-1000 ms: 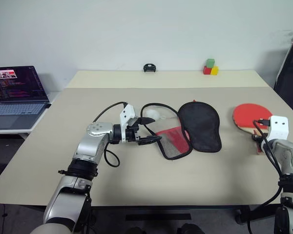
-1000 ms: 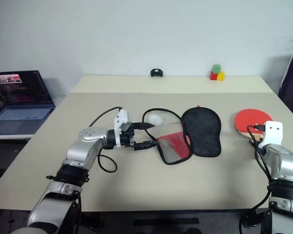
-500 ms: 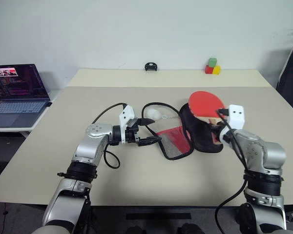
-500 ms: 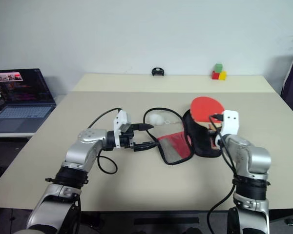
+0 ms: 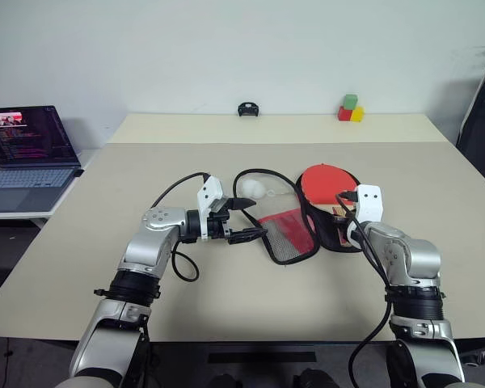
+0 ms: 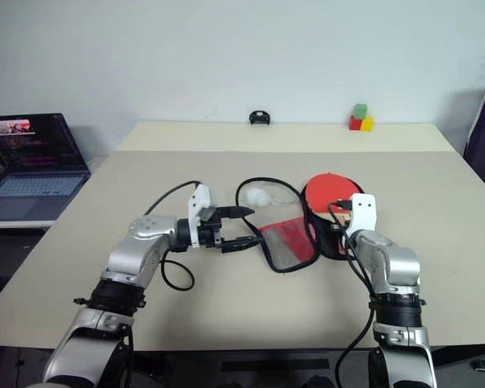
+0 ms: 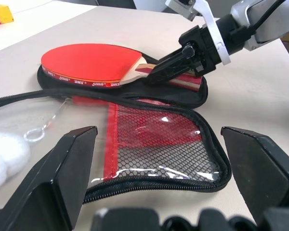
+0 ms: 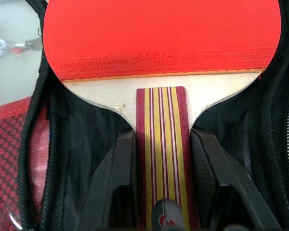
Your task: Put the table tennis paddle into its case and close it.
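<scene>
Centrally on a beige table (image 5: pixel 226 307), the case (image 5: pixel 307 222) lies unzipped and spread flat, its black half on the robot's right and its red mesh half on the left. Over the black half sits the paddle (image 5: pixel 323 184), red face up, its round head toward the far end of the case. The right gripper (image 7: pixel 176 67) holds the paddle by its striped wooden handle, one black finger on each side. The left gripper (image 5: pixel 246 218) hovers just beside the red mesh half, its jaws spread wide and holding nothing. Small white balls rest near the case's far left edge. A laptop (image 5: pixel 28 158) stands open on a side surface to the left. Coloured blocks (image 5: pixel 349 110) sit at the table's far edge.
</scene>
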`<state>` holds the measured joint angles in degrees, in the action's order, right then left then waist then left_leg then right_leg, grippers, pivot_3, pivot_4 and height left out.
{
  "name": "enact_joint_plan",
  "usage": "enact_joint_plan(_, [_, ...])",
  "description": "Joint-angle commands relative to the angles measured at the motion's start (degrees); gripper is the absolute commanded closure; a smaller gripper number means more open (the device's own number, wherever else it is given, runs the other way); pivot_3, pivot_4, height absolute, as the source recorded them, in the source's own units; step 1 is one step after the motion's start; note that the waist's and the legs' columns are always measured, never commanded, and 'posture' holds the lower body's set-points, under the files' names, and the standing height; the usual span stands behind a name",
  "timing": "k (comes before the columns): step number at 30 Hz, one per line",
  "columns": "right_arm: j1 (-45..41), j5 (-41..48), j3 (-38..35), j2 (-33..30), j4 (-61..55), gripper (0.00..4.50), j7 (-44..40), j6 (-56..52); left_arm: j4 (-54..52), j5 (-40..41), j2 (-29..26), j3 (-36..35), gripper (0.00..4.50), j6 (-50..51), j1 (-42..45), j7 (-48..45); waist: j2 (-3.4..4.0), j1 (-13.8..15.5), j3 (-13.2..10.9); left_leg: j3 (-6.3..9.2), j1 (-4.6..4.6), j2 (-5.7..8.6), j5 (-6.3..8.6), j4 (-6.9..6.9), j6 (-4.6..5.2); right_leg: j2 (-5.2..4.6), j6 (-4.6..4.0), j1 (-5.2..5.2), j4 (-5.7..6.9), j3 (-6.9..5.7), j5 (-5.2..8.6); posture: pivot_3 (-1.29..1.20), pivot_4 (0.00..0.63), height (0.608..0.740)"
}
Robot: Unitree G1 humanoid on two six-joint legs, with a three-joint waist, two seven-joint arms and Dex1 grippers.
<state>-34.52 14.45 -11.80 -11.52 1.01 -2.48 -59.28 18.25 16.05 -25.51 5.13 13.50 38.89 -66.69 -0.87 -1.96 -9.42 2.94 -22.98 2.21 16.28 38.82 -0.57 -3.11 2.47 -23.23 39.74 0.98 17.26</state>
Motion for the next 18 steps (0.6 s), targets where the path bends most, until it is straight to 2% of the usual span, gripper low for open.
enact_joint_plan(1, [-0.8,-0.3,0.4,-0.4,-1.2,3.37,-0.4,2.2,-2.4,1.2,-0.5,-1.4,0.0,-0.2,0.4,0.3,0.0,0.0,0.0,0.0,0.01,0.0,0.0,0.0,0.0,0.0,0.0,0.0,0.01,0.0,0.0,0.0,0.15,0.74])
enact_joint_plan(6, [-0.8,0.1,-0.2,0.5,-1.1,3.37,0.1,2.3,-2.2,1.2,-0.4,-1.3,0.0,-0.3,0.5,0.2,0.0,0.0,0.0,0.01,0.01,0.0,0.0,0.0,0.0,0.0,0.0,0.0,0.02,0.0,0.0,0.0,0.15,0.74])
enact_joint_plan(7, [-0.8,0.1,-0.3,0.7,-1.3,2.66,0.2,2.4,-2.2,1.2,-0.5,-1.3,0.0,-0.3,0.5,0.2,0.0,0.0,0.0,0.01,0.01,0.0,0.0,0.0,0.0,0.0,0.0,0.0,0.02,0.0,0.0,0.0,0.15,0.74])
enact_joint_plan(9, [-0.7,0.1,-0.3,0.7,-1.6,2.18,0.2,2.3,-2.3,1.2,-0.5,-1.3,0.0,-0.2,0.4,0.2,0.0,0.0,0.0,0.01,0.01,0.0,0.0,0.0,0.0,0.0,0.0,0.0,0.03,0.0,0.0,0.0,0.15,0.74])
enact_joint_plan(15, [0.4,0.4,0.3,-0.6,-5.9,0.07,-0.5,0.6,-2.4,1.1,-0.7,-1.4,0.0,-0.3,0.1,0.3,0.0,0.0,0.0,0.01,0.03,0.0,-0.01,0.01,0.0,0.0,0.0,0.0,0.09,0.0,0.0,0.0,0.15,0.74])
enact_joint_plan(18, [1.5,1.0,1.2,-2.5,-10.1,0.02,-2.2,-1.2,-2.7,1.2,-0.9,-1.8,0.0,-0.3,-0.2,0.7,0.0,0.0,0.0,0.01,0.02,0.0,0.0,0.02,0.02,0.0,0.0,0.0,0.09,0.0,0.0,0.0,0.15,0.74])
